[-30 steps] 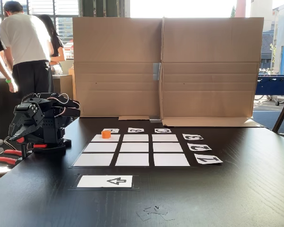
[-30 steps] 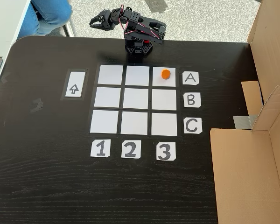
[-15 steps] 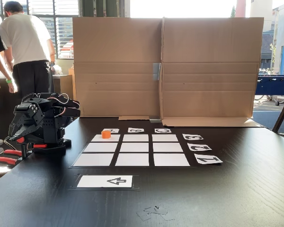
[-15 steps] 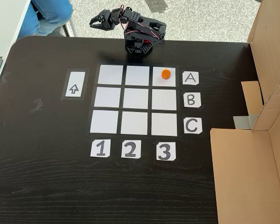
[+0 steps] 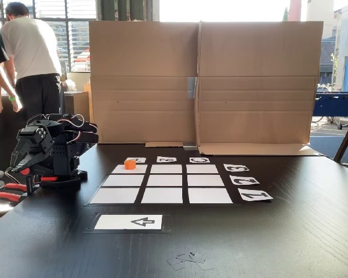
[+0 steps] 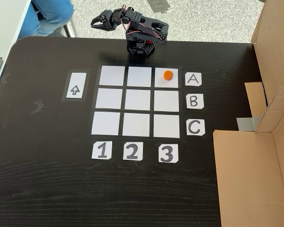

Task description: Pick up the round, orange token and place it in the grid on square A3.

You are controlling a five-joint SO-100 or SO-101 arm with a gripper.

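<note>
The orange token (image 6: 167,75) stands upright on square A3 (image 6: 160,82), the corner cell of the grid (image 6: 137,100) beside the card lettered A and in line with the card numbered 3. In the low fixed view the token (image 5: 130,164) sits on the far left cell (image 5: 119,170) of the grid (image 5: 166,180). The black arm is folded at the table's edge, well apart from the token. Its gripper (image 6: 93,22) hangs past the table edge and holds nothing; it is small and dark, so its jaws are hard to read. The gripper (image 5: 16,172) points down and left.
A tall cardboard wall (image 5: 203,81) stands behind the grid, and its flaps (image 6: 255,156) lie on the table's right side. An arrow card (image 6: 75,85) lies beside the grid. Red clamp handles (image 5: 6,196) stick out by the arm's base. People (image 5: 32,52) stand beyond the table.
The arm, the token and the grid have not moved. Only the people in the background have shifted slightly.
</note>
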